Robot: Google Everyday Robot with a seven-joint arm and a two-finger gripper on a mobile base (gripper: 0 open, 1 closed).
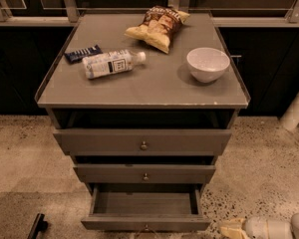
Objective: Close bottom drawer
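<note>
Grey metal bottom drawer [144, 203] stands pulled out, just left of the low gripper [232, 230]. How wide the gripper stands, I cannot tell.

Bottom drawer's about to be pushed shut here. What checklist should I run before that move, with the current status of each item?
1. Bottom drawer open, front panel exposed: ok.
2. Nothing sticking up out of its interior: ok.
3. Gripper lined up on the front panel: not ok; it sits low, right of the drawer's corner, apart from it.
4. Floor in front of the panel free: cannot tell, cut off by the frame.
5. Bottle and bowl back from the cabinet top's front edge: ok.
</note>
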